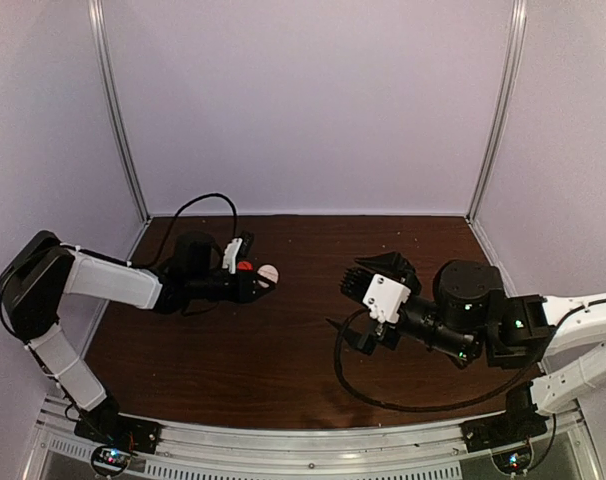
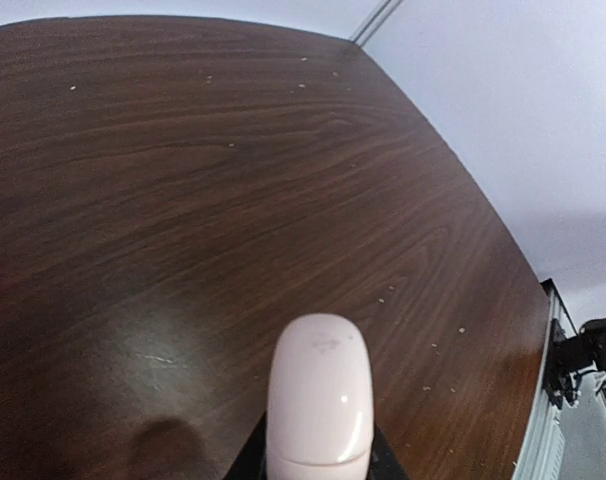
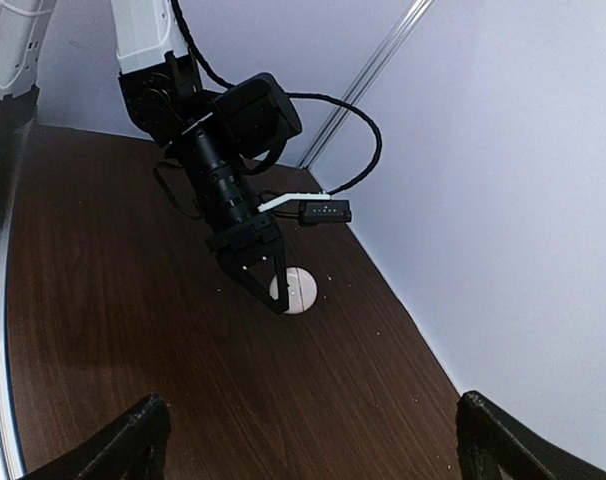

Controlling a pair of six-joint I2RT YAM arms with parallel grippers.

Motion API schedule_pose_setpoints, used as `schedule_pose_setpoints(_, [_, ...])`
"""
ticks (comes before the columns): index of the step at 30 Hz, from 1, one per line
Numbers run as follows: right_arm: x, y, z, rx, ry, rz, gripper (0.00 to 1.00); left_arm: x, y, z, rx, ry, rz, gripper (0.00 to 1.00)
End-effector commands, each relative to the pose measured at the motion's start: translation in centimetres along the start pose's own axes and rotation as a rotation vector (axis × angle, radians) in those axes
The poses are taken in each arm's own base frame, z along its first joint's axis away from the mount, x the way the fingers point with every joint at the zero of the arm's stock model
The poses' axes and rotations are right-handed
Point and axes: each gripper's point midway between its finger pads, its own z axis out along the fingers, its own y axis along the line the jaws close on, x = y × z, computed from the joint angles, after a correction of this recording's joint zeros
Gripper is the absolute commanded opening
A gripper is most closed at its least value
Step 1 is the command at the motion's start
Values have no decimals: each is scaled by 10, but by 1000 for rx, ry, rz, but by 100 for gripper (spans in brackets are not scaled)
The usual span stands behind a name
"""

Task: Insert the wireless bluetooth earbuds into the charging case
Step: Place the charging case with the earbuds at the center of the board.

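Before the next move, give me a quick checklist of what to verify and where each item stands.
1. Left gripper shut on the white charging case: ok.
2. Case lid open for loading: not ok, it looks closed in the left wrist view.
3. Right gripper open and empty: ok.
4. Earbud ready to pick: cannot tell; only a small red item shows beside the left gripper.
5. Arms apart from each other: ok.
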Motion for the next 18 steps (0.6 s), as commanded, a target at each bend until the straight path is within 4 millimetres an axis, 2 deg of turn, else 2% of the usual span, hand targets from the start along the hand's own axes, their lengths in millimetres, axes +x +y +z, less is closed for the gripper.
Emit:
schedule_pose_setpoints(1, [1,-3,-2,9,-20,61,100,-17,42,22,-165,-14,-59,0])
schedule_pose_setpoints(6, [7,-2,-1,7,-11,61,100,-16,74,54,-256,31,-118,0])
schedule_pose_setpoints(10, [8,-3,-2,11,-17,68,100,-11,92,76,-291,64,-161,0])
schedule_pose_setpoints(13, [9,-3,-3,10,-20,72,100,-12,104,87,-313,74,-180,0])
schedule_pose_setpoints(18, [9,-4,-3,10,-23,72,100,-9,118,99,-325,100,-198,6])
